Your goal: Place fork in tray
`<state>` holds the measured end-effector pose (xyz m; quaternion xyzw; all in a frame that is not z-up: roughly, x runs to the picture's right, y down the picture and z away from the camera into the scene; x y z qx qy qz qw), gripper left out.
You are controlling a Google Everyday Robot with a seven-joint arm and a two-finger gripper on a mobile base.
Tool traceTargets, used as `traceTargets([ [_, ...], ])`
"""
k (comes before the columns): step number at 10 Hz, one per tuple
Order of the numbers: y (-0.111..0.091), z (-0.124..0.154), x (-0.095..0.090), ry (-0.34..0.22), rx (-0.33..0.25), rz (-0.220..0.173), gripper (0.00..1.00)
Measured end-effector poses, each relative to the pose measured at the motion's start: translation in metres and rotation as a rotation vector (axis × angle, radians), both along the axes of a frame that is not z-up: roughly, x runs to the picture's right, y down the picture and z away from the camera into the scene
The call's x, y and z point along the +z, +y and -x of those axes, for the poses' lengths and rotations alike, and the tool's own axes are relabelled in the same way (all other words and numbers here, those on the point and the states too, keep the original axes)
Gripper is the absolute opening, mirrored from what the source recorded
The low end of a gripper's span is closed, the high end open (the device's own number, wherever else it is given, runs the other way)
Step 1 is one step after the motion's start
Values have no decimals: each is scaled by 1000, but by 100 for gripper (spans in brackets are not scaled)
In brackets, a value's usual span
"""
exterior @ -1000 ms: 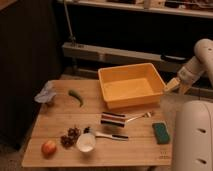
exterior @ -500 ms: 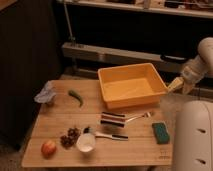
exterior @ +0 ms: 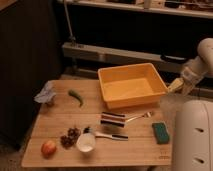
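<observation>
My job is not done yet. The fork [exterior: 139,117] lies flat on the table [exterior: 55,120], just in front of the tray [exterior: 137,100]. The tray has nothing in it. My gripper [exterior: 176,86] hangs in the air by the tray's right side, away from the fork. It is partly open. I need to grab the fork and put it in.

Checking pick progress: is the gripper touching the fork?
Apart. The camera view shows the gripper right of the tray, the fork lying on the table well away.
</observation>
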<state>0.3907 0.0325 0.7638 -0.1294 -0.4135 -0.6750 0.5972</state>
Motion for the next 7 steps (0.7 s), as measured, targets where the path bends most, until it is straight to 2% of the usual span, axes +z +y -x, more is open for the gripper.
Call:
traceTargets([
  [3,20,11,-8,-52,-66,23,74],
  [7,23,13,-8,-58,-74,27,74],
])
